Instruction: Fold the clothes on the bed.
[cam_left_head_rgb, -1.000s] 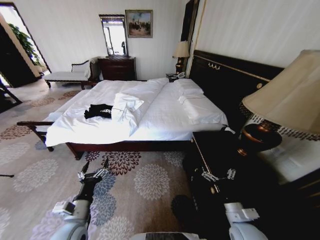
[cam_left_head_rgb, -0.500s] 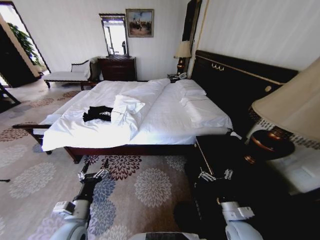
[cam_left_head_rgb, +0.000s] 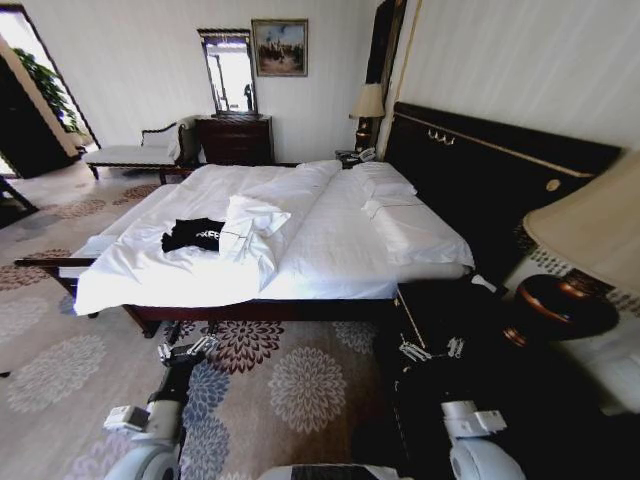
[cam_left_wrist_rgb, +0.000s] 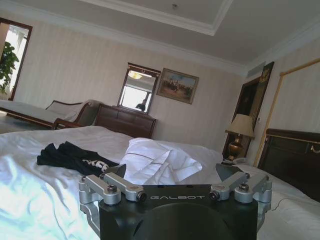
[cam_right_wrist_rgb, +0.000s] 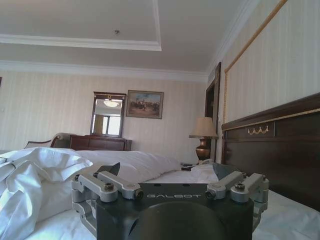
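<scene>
Grippers sit lowest and nearest in the head view: the left gripper (cam_left_head_rgb: 186, 349) is held out over the flowered carpet (cam_left_head_rgb: 300, 370), and the right gripper (cam_left_head_rgb: 432, 350) is held over a dark nightstand (cam_left_head_rgb: 470, 400) beside the bed. Both have their fingers spread wide and empty, as each wrist view confirms (cam_left_wrist_rgb: 175, 192) (cam_right_wrist_rgb: 170, 192).

Compared with a second ago, the whole head view has slid: the bed (cam_left_head_rgb: 330, 250) now sits a little lower and more central, and the table lamp (cam_left_head_rgb: 590, 250) has drifted toward the right edge. This reads as the robot driving or turning toward the bed, not as anything on it moving. The arms keep the same raised pose. Folding has not begun; the robot is probably closing in to get within reach.

Farther off, the black T-shirt (cam_left_head_rgb: 194, 235) lies crumpled on the white sheet near the foot of the bed on the robot's left, touching a bunched heap of white linen (cam_left_head_rgb: 250, 225). In the left wrist view the shirt (cam_left_wrist_rgb: 72, 159) lies beyond the fingers, well apart from them.

White lettering on the shirt is partly hidden by the folds. Sleeves and hem cannot be told apart in the heap. The lamp is cut off by the frame edge
</scene>
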